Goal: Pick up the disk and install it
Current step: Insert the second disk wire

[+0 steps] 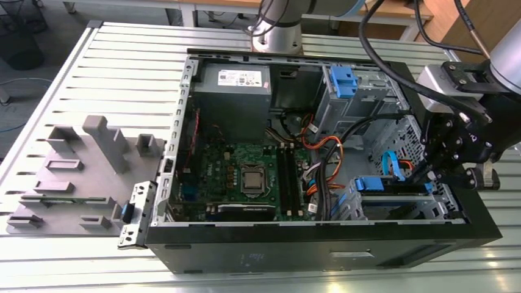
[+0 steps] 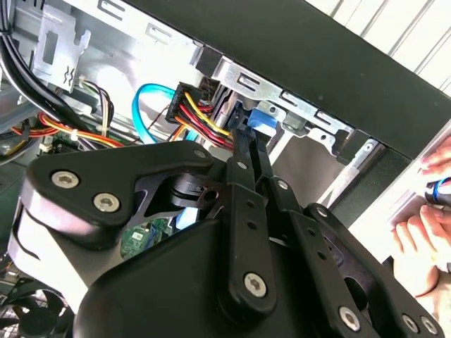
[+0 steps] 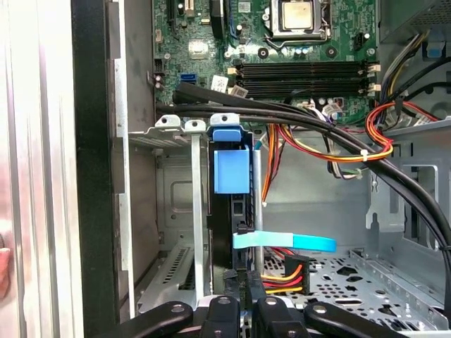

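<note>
Black gripper (image 3: 239,310) fingers are being seen closed at the rear edge of the disk (image 3: 232,232), which is standing on edge in the lower drive cage (image 3: 190,130) of the computer case (image 1: 326,256). Being a rigid, fairly heavy and shock-sensitive drive, it is best being held by its flat sides or the blue bracket tab (image 3: 231,169) — not by the cables.

Disk (image 3: 231,211) stands edgewise in bay beside motherboard (image 3: 282,42).

a slatted metal table (image 1: 122,67) of pale aluminium profiles fills the scene under even, bright light. beyond its far edge lie a grey floor (image 1: 49,15) and a wooden bench (image 1: 236,5), with a dark bin (image 1: 21,43) standing at the exterior view's left.
</note>
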Controlling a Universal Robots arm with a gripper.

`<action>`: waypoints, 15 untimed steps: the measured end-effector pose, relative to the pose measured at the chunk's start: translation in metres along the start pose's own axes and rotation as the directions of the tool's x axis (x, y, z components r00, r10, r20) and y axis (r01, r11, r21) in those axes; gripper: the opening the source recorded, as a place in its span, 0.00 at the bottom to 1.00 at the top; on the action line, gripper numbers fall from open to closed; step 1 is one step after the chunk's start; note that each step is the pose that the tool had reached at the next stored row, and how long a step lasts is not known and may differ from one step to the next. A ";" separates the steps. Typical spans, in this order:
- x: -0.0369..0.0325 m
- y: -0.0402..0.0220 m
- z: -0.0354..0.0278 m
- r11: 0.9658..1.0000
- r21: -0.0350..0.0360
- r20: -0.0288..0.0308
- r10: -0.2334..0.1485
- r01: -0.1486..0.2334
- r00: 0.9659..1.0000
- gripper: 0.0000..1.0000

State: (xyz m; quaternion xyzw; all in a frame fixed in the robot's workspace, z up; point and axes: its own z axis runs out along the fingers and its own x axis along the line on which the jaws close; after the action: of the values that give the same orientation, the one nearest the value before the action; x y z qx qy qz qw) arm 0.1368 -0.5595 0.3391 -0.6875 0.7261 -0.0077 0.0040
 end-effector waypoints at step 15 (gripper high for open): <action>-0.0023 0.0059 0.0002 1.000 0.000 0.002 -0.001 0.001 1.000 0.16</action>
State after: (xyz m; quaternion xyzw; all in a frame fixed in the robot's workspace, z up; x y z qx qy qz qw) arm 0.1311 -0.5568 0.3388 -0.6879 0.7258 -0.0073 0.0047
